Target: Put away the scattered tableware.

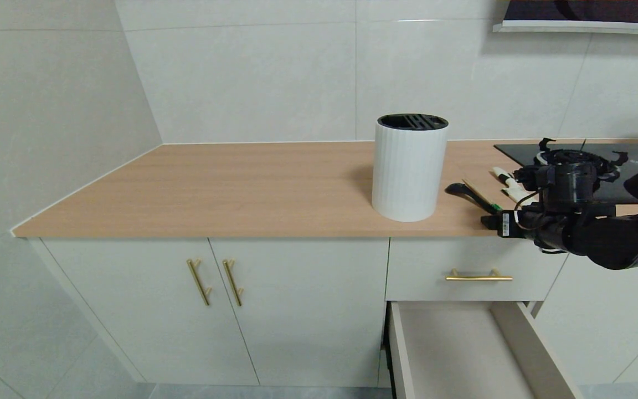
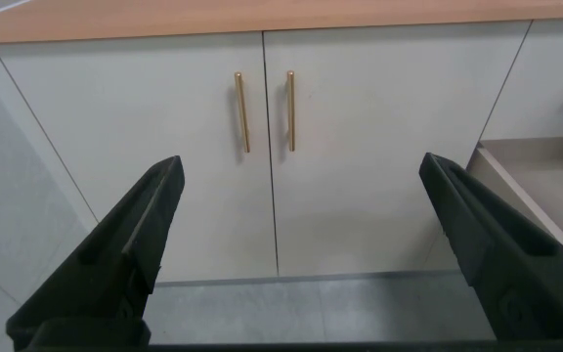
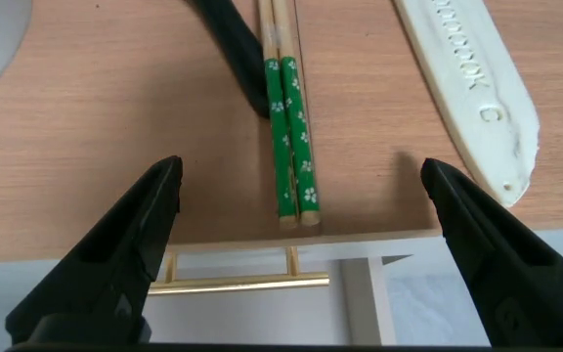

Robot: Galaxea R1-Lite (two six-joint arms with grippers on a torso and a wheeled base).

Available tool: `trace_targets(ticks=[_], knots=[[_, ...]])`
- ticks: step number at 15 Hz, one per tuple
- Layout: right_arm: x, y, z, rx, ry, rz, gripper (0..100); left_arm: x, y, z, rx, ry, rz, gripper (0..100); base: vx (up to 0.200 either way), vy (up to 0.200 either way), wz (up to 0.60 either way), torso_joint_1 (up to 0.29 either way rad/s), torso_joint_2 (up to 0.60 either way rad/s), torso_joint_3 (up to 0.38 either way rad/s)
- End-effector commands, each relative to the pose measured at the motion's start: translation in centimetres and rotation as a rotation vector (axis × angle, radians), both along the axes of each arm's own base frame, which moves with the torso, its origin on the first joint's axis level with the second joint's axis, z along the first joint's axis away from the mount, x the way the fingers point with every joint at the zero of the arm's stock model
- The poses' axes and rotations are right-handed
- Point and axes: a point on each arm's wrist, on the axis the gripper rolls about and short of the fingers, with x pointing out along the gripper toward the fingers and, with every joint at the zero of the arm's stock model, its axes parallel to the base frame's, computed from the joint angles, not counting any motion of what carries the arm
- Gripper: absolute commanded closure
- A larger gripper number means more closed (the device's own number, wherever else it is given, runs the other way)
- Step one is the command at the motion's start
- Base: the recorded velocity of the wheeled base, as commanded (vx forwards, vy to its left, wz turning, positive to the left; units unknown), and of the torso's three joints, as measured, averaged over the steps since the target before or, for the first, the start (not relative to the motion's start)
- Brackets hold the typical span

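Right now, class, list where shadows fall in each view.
Head view: the white utensil holder shadows the countertop on its left. Right wrist view: a faint shadow edges the white knife near the chopsticks. Left wrist view: soft shadows on the cabinet doors just left of the handles, no glare.

chopsticks [image 3: 292,137] cropped, white utensil [image 3: 472,88] partly cropped

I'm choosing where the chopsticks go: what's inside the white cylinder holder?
A black slotted insert sits in the top of the white holder; anything below it is hidden by the walls.
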Motion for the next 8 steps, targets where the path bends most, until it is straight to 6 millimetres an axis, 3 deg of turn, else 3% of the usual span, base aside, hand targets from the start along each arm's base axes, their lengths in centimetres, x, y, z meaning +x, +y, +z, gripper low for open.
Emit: trace_targets(ticks=[1,8], knots=[[-0.05,0.05,0.17,0.01,-0.006,-0.001,100,0.0,0.0,0.0,0.0,0.0,0.0,0,0.0,0.0,0.0,0.0,0.0,0.0],[-0.36,0.01,0.79,0.021,-0.022,-0.003,100,0.0,0.0,0.0,0.0,0.0,0.0,0,0.0,0.0,0.0,0.0,0.0,0.0]])
